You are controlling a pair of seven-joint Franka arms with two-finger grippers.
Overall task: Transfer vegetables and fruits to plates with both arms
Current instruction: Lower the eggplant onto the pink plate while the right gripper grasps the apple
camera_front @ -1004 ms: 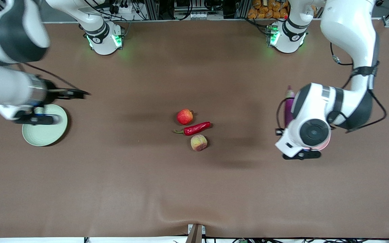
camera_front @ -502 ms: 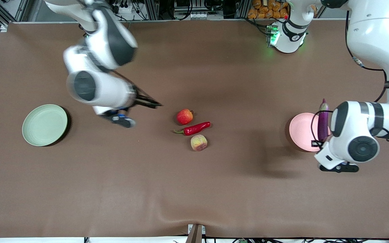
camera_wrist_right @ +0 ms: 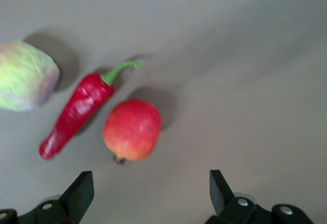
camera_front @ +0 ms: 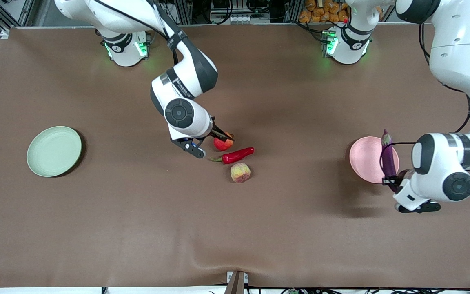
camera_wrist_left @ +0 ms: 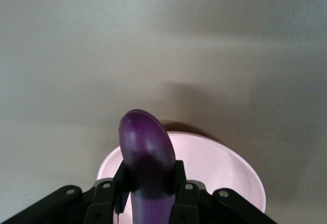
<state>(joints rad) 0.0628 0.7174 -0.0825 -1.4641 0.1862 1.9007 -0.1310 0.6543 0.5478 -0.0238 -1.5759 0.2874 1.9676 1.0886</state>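
- The left hand (camera_front: pixel 391 180) was up over the edge of the pink plate (camera_front: pixel 363 157), its fingers (camera_wrist_left: pixel 180 175) pinching the purple eggplant (camera_front: pixel 388 157).
- In the left wrist view the eggplant (camera_wrist_left: pixel 147 155) stuck out between the black fingers, with the pink plate (camera_wrist_left: pixel 214 168) below it on the tabletop (camera_wrist_left: pixel 153 55).
- In the front view the eggplant lay lengthwise over the plate's side toward the left arm's end of the tabletop, its greyish cap toward the robots' bases.
- The pink plate sat on the brown tabletop (camera_front: pixel 137 212) toward the left arm's end, nothing resting in the part of it that showed.
- The right hand (camera_front: pixel 218 136) hovered over the red round fruit (camera_front: pixel 223 142) in the middle of the tabletop, its fingers (camera_wrist_right: pixel 77 193) spread wide and holding nothing.
- In the right wrist view the red round fruit (camera_wrist_right: pixel 132 129) lay ahead of the spread fingers, closer to one of them than the other, untouched.
- The red chili pepper (camera_front: pixel 237 155) lay just beside the red fruit, nearer to the front camera, its green stem pointing toward the right arm's end.
- The yellowish-pink peach (camera_front: pixel 240 172) sat nearer to the front camera again, just beside the chili.
- The pale green plate (camera_front: pixel 54 151) sat bare toward the right arm's end, well apart from the fruits.
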